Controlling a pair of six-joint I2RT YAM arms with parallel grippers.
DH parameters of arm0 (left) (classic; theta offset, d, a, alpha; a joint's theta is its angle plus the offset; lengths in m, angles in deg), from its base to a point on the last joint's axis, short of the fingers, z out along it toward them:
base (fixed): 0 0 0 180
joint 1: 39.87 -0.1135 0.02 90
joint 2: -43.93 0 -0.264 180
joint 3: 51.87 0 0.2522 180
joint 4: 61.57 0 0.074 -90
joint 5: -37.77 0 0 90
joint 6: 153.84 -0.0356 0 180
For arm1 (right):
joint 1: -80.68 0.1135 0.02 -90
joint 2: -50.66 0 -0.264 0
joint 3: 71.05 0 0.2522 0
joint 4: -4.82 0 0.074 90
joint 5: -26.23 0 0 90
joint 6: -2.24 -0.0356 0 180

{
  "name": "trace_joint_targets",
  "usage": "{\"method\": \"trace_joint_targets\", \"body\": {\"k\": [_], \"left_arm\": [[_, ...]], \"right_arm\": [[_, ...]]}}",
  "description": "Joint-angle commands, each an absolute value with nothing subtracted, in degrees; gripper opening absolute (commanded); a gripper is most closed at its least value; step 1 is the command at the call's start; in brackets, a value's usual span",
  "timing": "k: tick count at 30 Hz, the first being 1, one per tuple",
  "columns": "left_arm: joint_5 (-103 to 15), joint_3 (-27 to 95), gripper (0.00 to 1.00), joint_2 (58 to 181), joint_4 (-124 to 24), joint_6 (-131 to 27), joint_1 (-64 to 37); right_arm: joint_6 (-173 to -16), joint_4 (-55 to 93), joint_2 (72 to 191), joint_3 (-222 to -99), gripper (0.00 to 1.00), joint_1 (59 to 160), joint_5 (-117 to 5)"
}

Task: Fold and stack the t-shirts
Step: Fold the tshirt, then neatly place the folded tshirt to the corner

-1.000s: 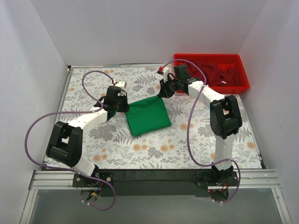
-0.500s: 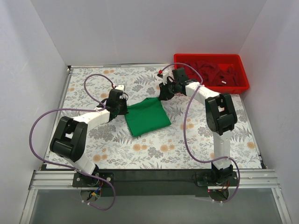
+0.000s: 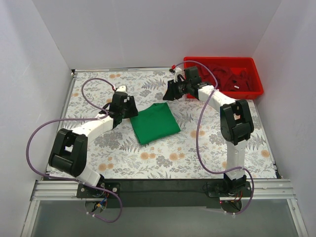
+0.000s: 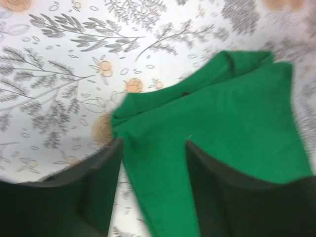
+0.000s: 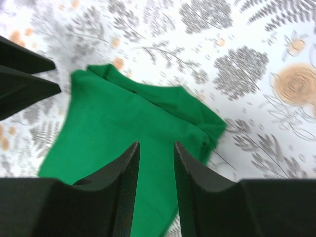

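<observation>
White arms (image 3: 94, 127) with black joints (image 3: 68, 149), looping purple cables (image 3: 28, 142).

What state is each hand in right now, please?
Left hand: open, holding nothing, over the green shirt.
Right hand: open, holding nothing.
</observation>
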State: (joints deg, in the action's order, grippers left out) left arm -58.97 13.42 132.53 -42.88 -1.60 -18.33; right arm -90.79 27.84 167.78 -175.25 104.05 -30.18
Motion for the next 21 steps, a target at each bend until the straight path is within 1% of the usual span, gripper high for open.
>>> {"method": "trace_joint_targets", "body": {"k": [1,3,5,7,14,18,21], "left_arm": [[-54.61,16.11,0.38,131.46,-42.97,1.81,-18.34],[-53.99,17.34,0.28,133.48,-43.5,2.95,-18.34],[-54.07,18.05,0.21,136.91,-44.81,3.4,-18.6],[-53.72,18.93,0.19,139.02,-45.61,4.36,-19.47],[-48.8,19.54,0.18,149.73,-47.46,7.36,-24.66],[-47.92,20.42,0.19,152.39,-47.2,5.95,-25.46],[-47.92,21.21,0.22,150.9,-45.96,4.9,-25.46]], "right_arm": [[-98.83,20.18,168.34,-174.9,0.35,104.14,-23.0],[-101.46,19.29,171.14,-175.6,0.35,104.23,-22.55],[-102.79,17.89,174.65,-177.36,0.35,104.14,-21.32],[-104.98,16.48,176.68,-178.15,0.35,103.79,-20.79],[-109.47,11.38,184.15,-179.2,0.35,100.89,-20.61],[-110.0,11.46,184.25,-179.47,0.34,100.1,-21.14],[-110.18,11.55,180.75,-178.34,0.35,100.1,-20.7]]}}
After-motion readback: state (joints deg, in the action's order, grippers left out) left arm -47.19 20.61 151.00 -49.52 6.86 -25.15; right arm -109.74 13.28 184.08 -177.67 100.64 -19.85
